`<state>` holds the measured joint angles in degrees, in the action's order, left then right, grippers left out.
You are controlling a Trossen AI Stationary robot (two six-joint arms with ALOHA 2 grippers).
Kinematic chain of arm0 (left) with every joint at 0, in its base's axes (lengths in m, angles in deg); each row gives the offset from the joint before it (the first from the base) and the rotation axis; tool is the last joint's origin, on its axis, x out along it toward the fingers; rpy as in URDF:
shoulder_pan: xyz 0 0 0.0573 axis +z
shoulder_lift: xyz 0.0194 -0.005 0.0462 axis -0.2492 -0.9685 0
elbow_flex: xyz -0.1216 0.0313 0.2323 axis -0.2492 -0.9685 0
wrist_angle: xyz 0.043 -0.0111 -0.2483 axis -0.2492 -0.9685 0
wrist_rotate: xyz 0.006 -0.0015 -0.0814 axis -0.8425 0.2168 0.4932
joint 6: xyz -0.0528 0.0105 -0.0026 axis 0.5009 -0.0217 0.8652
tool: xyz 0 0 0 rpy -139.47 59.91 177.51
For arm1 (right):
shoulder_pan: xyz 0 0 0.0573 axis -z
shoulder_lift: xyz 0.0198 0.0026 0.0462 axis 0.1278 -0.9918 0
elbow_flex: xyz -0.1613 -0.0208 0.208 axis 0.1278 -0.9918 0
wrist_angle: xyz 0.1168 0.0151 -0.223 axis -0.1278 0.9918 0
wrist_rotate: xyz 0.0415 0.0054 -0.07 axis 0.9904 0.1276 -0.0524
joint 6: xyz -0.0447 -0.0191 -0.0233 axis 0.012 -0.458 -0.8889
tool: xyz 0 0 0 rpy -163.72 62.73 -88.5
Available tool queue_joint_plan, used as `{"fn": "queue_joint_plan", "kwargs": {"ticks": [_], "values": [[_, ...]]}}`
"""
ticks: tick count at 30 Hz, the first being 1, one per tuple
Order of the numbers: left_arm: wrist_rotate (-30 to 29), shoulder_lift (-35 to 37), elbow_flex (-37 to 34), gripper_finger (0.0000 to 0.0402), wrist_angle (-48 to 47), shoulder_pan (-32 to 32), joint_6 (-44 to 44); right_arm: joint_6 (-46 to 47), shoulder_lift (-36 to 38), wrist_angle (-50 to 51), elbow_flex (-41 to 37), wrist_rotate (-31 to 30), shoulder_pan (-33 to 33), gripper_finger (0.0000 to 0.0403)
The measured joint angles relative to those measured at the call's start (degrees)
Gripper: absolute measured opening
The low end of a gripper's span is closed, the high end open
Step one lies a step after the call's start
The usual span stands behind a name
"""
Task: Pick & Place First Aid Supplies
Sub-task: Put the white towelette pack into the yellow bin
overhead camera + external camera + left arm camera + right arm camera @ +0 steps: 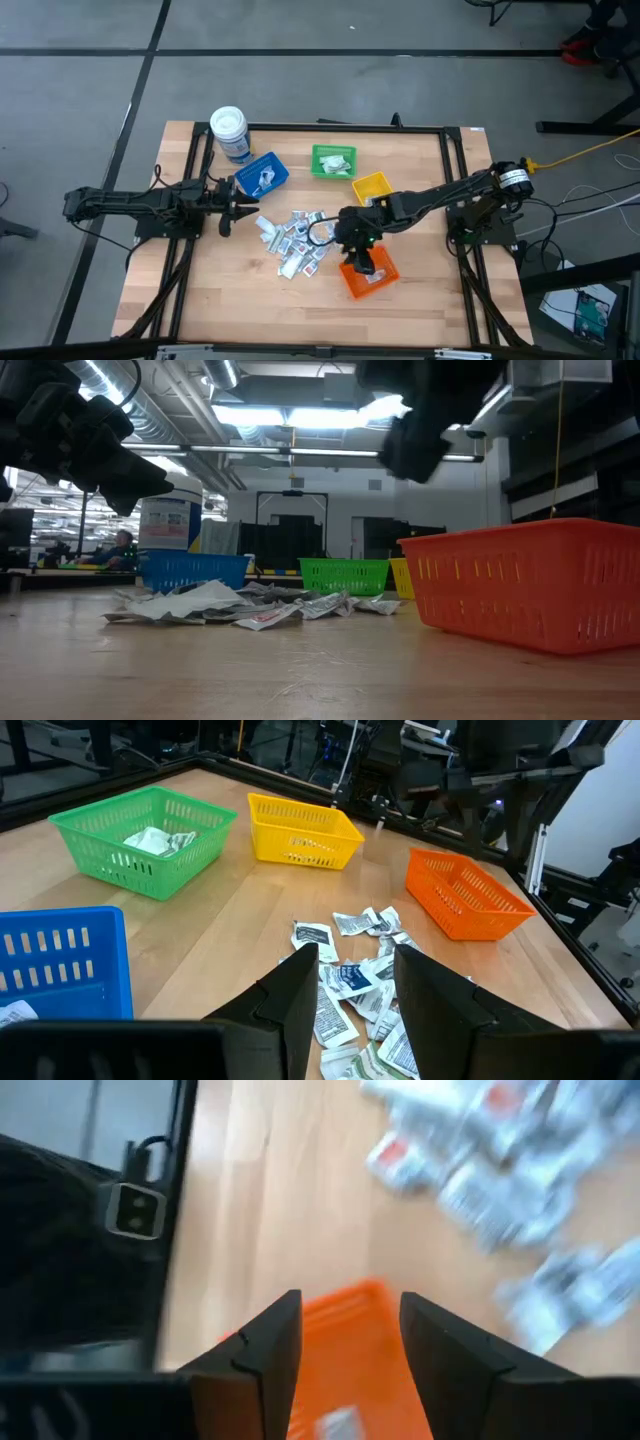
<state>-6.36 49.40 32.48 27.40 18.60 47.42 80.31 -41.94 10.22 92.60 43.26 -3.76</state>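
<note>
Jaws: both released, empty | right gripper [342,1342] over orange bin [352,1342], bin cut off | packets [500,1160] blurred

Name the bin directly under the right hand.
The orange bin, in the table's front half: the right hand hangs over it, open, while the yellow, green and blue bins sit farther back.

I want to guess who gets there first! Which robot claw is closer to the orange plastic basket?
The right gripper: it hangs open just above the orange plastic basket. The left gripper waits open across the pile of paper packets, beside the blue plastic basket.
</note>
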Motion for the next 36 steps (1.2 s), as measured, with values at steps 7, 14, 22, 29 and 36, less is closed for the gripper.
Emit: {"fn": "queue_joint_plan", "kwargs": {"ticks": [7,14,22,29,36], "values": [[0.0,0.0,0.0,0.0127,0.0,0.0,0.0,-24.8,-0.9,-7.4,0.0,-7.6,0.9,0.0169],[0.0,0.0,0.0,0.0127,-0.1,0.0,0.0,-35.9,-5.8,-15.5,0.0,-8.2,0.5,0.0169],[0.0,0.0,0.0,0.0127,0.0,0.0,0.0,-36.3,-11.8,-18.4,2.7,-8.4,-0.5,0.0169],[0.0,0.0,0.0,0.0127,0.0,0.0,0.0,-29.9,-14.2,-8.9,7.2,-13.0,0.2,0.0168],[0.0,0.0,0.0,0.0127,0.0,0.0,0.0,-21.5,-14.4,-3.8,9.2,-13.9,4.3,0.0168]]}}
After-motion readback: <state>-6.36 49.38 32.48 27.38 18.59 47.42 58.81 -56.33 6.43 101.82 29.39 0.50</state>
